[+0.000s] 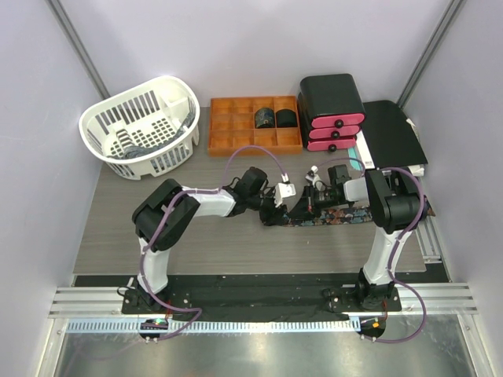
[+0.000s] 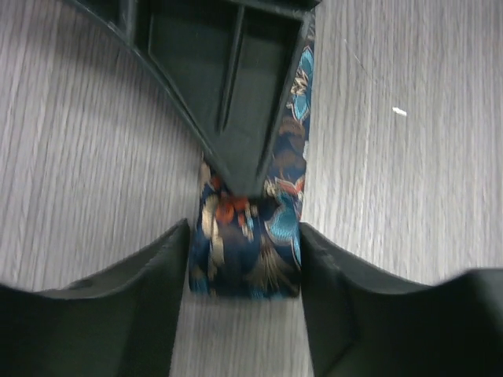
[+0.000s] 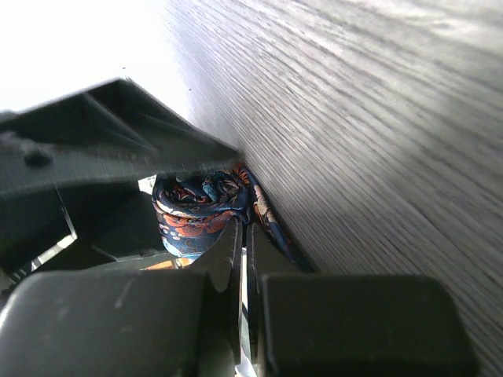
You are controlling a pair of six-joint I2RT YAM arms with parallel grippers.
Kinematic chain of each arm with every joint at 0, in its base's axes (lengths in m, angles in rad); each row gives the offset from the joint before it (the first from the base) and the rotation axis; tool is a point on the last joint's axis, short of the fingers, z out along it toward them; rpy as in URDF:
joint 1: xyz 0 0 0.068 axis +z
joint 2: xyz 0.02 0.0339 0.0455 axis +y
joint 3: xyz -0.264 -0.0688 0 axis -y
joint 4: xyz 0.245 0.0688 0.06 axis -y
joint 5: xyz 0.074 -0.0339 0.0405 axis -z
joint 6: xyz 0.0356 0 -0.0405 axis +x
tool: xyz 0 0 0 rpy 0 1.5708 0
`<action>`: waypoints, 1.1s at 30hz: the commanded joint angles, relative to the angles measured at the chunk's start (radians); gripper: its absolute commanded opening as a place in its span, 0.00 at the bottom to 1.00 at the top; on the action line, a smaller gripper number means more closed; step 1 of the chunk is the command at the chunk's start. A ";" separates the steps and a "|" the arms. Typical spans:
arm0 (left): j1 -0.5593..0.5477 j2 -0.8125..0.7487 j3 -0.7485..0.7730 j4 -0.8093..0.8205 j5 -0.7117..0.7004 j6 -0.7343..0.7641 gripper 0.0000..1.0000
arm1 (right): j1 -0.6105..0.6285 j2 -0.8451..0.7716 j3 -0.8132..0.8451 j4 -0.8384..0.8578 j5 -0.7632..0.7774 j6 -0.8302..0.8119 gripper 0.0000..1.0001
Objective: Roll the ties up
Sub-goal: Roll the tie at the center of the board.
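We see the grey wood-grain counter carrying a white slatted basket at the far left. A black unit with red drawers stands at the far right, and an orange compartment tray lies between them. Two rolled ties stand side by side in the tray's far row. Both arms reach in to meet at the middle of the counter, over the tie that lies flat there, running from the right arm towards the left. Its left end is wound into a short roll. The left pincer stands part-way open astride that roll, with a finger close against each side. We cannot tell whether it squeezes. The right pincer is closed to a thin slit, and its tip rests on the flat strip just behind the roll.
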 commanded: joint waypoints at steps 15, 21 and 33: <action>-0.017 -0.020 0.049 -0.479 -0.256 0.205 0.23 | 0.050 -0.149 0.088 -0.123 0.095 0.052 0.54; -0.020 -0.003 0.068 -0.480 -0.260 0.207 0.23 | 0.099 -0.149 0.038 0.014 0.114 0.201 0.44; -0.022 0.014 0.072 -0.480 -0.273 0.208 0.26 | 0.148 -0.141 0.044 0.025 0.131 0.218 0.10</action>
